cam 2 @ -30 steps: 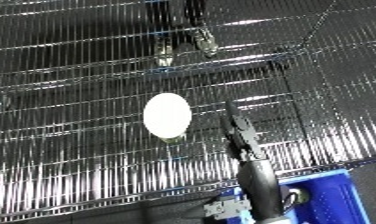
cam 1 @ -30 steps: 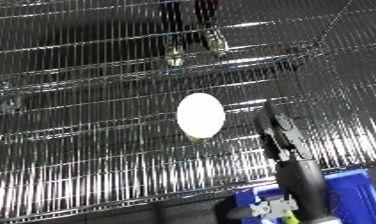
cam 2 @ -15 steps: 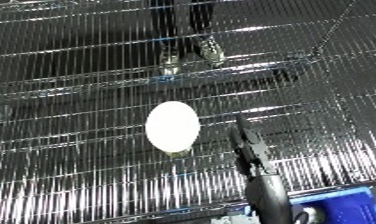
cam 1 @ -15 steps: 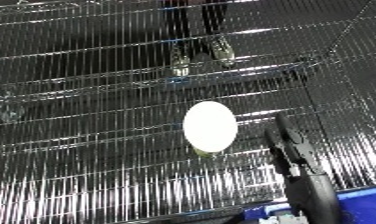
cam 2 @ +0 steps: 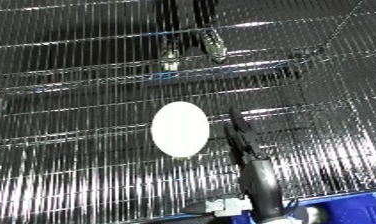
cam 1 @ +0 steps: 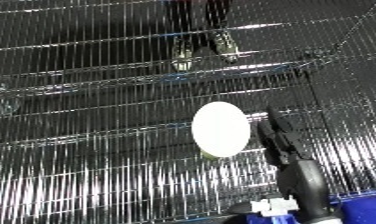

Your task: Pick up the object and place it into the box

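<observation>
A white oval object (cam 1: pixel 220 129) lies on a shiny wire-grid shelf (cam 1: pixel 78 160), near the middle of both eye views. My right hand (cam 1: pixel 280 145) comes up from the lower edge on its dark forearm. I see it edge-on, with its black fingers straight and pointing away from me. It stands just right of the object with a narrow gap between them, and it holds nothing. My left hand shows in neither view.
A corner of the blue bin (cam 2: pixel 344 215) shows at the bottom right edge, beside my right forearm. The wire shelf stretches across the whole view, with lower wire levels showing through it.
My right hand has moved closer to the white object's right side. The view has shifted, so the bin now sits lower at the picture's edge.
</observation>
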{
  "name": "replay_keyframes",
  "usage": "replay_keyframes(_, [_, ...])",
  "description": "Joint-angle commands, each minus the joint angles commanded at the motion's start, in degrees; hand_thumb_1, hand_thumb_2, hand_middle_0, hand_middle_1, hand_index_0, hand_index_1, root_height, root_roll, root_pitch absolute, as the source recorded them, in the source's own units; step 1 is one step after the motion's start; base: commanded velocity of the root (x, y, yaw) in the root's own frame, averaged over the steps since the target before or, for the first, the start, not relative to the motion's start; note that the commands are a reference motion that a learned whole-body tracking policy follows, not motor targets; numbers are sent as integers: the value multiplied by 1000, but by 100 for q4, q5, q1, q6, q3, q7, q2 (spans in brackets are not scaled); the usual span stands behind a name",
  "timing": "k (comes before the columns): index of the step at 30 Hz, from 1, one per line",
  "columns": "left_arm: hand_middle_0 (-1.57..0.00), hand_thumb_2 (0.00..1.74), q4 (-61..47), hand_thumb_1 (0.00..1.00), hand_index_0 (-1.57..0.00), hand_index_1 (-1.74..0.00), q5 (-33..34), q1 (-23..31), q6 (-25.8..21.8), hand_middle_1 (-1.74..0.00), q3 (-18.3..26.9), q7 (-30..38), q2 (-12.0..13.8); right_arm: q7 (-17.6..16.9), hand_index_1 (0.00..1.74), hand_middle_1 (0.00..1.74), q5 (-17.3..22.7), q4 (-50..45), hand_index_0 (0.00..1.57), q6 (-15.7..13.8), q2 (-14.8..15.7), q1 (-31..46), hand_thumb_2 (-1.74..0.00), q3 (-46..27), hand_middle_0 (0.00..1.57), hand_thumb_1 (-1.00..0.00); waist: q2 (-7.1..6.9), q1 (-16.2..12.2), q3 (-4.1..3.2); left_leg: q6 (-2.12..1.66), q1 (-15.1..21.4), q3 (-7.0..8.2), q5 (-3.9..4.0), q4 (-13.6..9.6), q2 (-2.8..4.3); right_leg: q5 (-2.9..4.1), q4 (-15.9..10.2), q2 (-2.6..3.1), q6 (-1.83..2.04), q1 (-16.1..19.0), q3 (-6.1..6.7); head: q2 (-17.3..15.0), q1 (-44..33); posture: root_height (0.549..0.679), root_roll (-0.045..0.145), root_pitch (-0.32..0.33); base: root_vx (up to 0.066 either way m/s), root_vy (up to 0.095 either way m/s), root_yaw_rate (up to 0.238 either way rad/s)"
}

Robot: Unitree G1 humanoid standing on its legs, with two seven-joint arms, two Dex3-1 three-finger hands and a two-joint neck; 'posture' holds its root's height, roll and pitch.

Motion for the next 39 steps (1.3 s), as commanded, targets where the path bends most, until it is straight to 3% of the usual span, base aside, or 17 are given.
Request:
replay_keyframes(8, [-1570, 1740, -6, 1000, -1570, -1740, -72, -14, -11, -1740, -111, -13, 25, 22, 0, 0, 67, 370, 0, 13, -32, -460, 0, 121, 0, 0, 76, 99, 0, 14, -69, -37, 5, 24, -23, -15, 47, -23, -36, -79, -28, 46, 257, 588, 21, 245, 12, -11, 53])
replay_keyframes(21, [-1570, 1740, 2, 1000, -1570, -1740, -217, 29, -110, -1740, -247, -34, 14, -6, 0, 0, 156, 811, 0, 3, -17, -1190, 0, 234, 0, 0, 215, 205, 0, 11, -205, -71, 35, 80, -54, -63, 139, -13, -97, -214, -34, 87, 490, 584, 27, 254, 6, 2, 17])
replay_keyframes(39, [-1570, 1740, -73, 1000, -1570, -1740, -311, 220, -248, -1740, -324, -99, -15, -2, 1566, 1566, 81, 951, 1413, 20, 24, -1367, -1566, 286, 1413, -900, 326, 237, 0, -3, -208, -74, 107, 19, -56, -92, 166, -3, -136, -248, -37, 201, 646, 584, 35, 258, -5, 0, 1])
